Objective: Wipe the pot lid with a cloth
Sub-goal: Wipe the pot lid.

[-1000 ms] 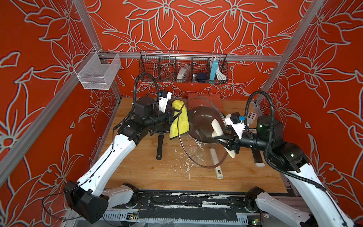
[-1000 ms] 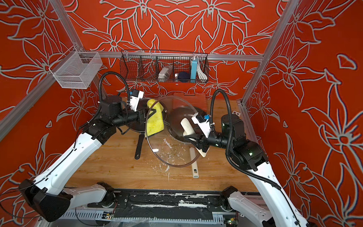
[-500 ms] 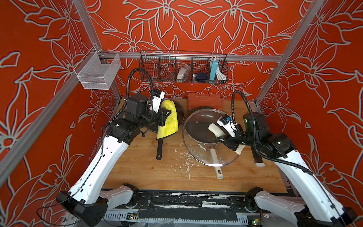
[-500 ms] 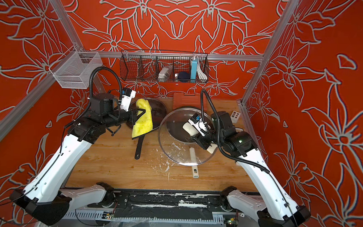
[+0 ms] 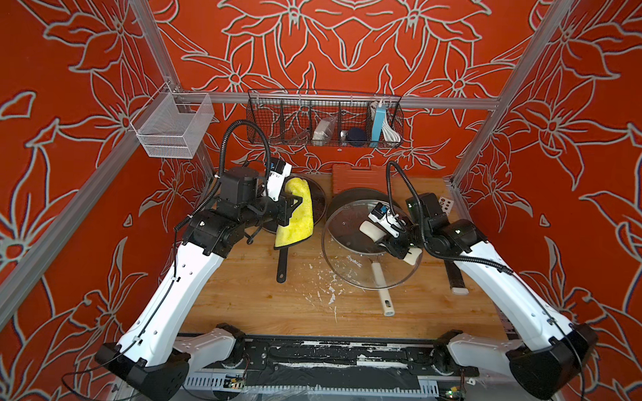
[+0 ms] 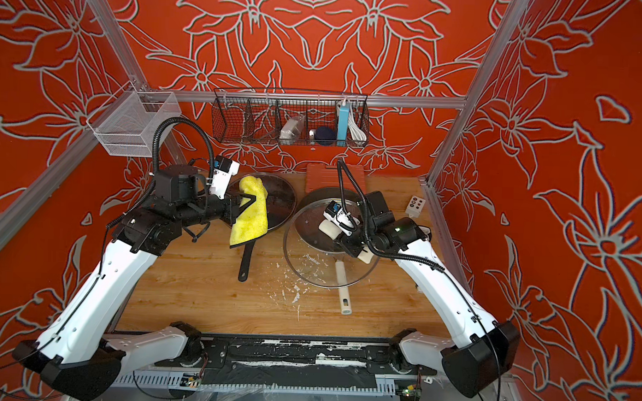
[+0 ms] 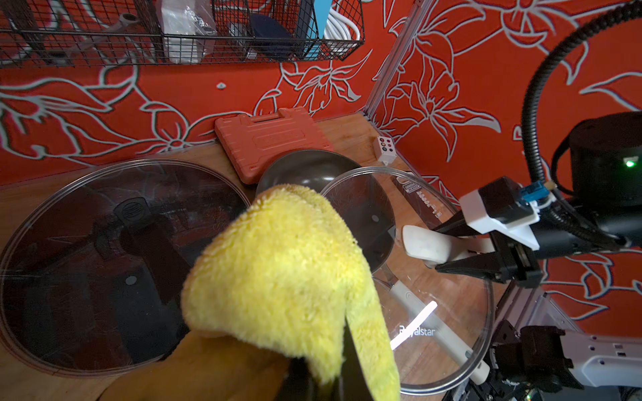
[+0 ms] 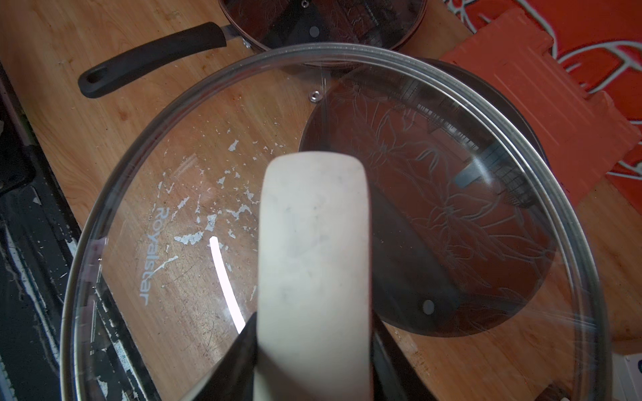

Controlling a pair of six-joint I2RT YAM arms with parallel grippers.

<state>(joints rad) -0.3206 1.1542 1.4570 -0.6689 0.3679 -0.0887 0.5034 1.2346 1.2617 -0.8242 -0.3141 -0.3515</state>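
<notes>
On back wall, black basket (image 5: 263,123) holding blue box (image 5: 378,122), cloth (image 5: 300,215) aloft

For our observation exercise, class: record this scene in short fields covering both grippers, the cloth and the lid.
Left gripper: shut on the cloth, which hangs from it
Right gripper: shut on the pot lid by its cream handle
Lid position: clear glass, partly over the dark pan
Cloth and lid: apart, not touching
</notes>
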